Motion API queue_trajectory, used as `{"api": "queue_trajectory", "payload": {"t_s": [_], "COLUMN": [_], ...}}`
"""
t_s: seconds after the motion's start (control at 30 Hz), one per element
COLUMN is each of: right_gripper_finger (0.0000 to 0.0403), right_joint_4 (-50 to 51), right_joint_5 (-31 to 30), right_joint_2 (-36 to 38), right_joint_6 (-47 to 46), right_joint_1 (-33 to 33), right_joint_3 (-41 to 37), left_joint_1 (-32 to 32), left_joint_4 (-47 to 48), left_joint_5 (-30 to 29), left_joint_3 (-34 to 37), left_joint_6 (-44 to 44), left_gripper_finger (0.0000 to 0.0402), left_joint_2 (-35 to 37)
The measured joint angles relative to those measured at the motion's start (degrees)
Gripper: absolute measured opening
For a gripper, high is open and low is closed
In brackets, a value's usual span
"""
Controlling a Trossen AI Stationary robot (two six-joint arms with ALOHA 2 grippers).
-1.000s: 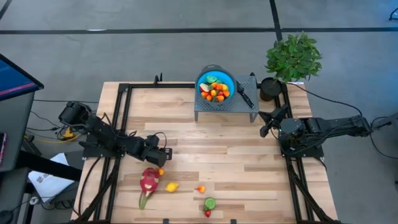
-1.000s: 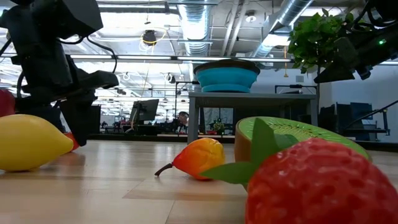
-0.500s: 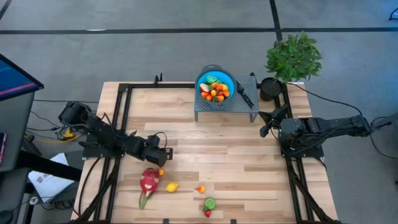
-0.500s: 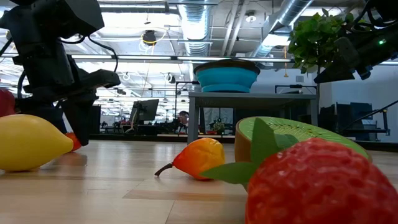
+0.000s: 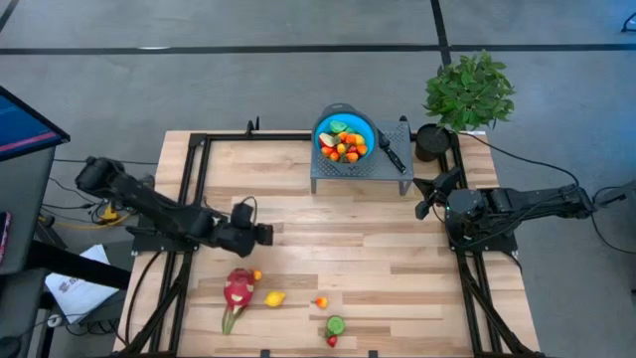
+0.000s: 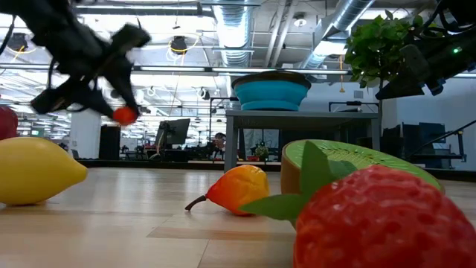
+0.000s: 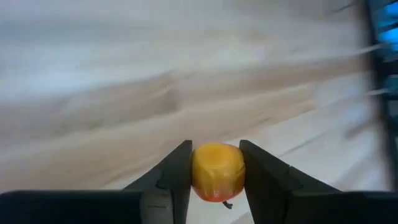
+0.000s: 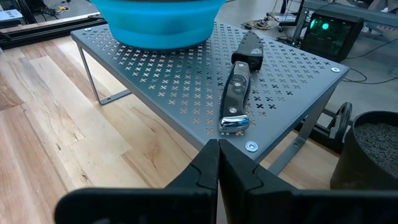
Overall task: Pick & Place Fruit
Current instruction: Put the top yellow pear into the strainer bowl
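My left gripper (image 5: 264, 235) hangs over the table's left half, shut on a small orange-yellow fruit (image 7: 216, 171), which also shows as a red-orange ball (image 6: 124, 115) in the low view. On the wood nearer the front edge lie a pink dragon fruit (image 5: 238, 289), a lemon (image 5: 274, 298), a small orange fruit (image 5: 320, 302), a green kiwi half (image 5: 336, 324) and a strawberry (image 5: 332, 341). A blue bowl (image 5: 360, 126) with several fruits stands on a grey rack (image 5: 378, 171) at the far edge. My right gripper (image 8: 217, 152) waits shut by the rack's right side. My left gripper pinches the small orange-yellow fruit by its two opposite sides (image 7: 198, 173) between its two fingers (image 7: 177, 177). The fingers slant downward from the table's left. The fruit is lifted clear of the table.
A black-handled knife (image 8: 239, 93) lies on the rack beside the bowl. A potted plant (image 5: 467, 91) stands at the far right corner. Black frame rails (image 5: 196, 189) run along the table's left, right and far sides. Bare wood (image 5: 348, 239) stretches between the two arms.
My left gripper has gone up from beside the dragon fruit and a little toward the far edge, tipping nearer to level. The small orange fruit between its fingers has come off the table and now hangs well above it.
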State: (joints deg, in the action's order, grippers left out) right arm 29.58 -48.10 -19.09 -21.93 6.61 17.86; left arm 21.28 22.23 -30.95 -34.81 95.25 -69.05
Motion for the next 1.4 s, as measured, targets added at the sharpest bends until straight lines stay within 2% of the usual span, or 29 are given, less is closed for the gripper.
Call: {"api": "queue_trajectory", "payload": {"t_s": [0.13, 0.27, 0.47, 0.67, 0.83, 0.93, 1.07, 1.4], "right_gripper_finger": [0.0, 0.0, 0.0, 0.0, 0.0, 0.0, 0.0, 0.0], "right_joint_4": [0.0, 0.0, 0.0, 0.0, 0.0, 0.0, 0.0, 0.0], "right_joint_5": [0.0, -0.6, -2.8, -3.0, -3.0, -3.0, -3.0, -3.0], "right_joint_2": [0.0, 0.0, 0.0, 0.0, 0.0, 0.0, 0.0, 0.0], "right_joint_6": [0.0, 0.0, 0.0, 0.0, 0.0, 0.0, 0.0, 0.0], "right_joint_1": [0.0, 0.0, 0.0, 0.0, 0.0, 0.0, 0.0, 0.0], "right_joint_3": [0.0, 0.0, 0.0, 0.0, 0.0, 0.0, 0.0, 0.0], "left_joint_1": [-1.0, -4.4, -11.7, -19.5, -25.0, -28.0, -31.0, -35.9], "left_joint_4": [-4.1, -11.0, -27.2, -41.4, -49.8, -50.6, -50.7, -50.9], "left_joint_5": [-6.5, -9.2, -9.0, -3.7, 1.7, 4.7, 8.3, 11.9], "left_joint_3": [0.0, 0.0, 0.0, -0.1, -0.1, -1.7, -6.5, -19.4], "left_joint_6": [-7.6, -19.5, -41.1, -56.4, -62.2, -62.5, -65.9, -76.2], "left_gripper_finger": [0.0114, 0.0114, 0.0113, 0.0112, 0.011, 0.011, 0.011, 0.011], "left_joint_2": [5.2, 8.7, 9.8, 8.8, 5.6, 2.6, -3.0, -13.8]}}
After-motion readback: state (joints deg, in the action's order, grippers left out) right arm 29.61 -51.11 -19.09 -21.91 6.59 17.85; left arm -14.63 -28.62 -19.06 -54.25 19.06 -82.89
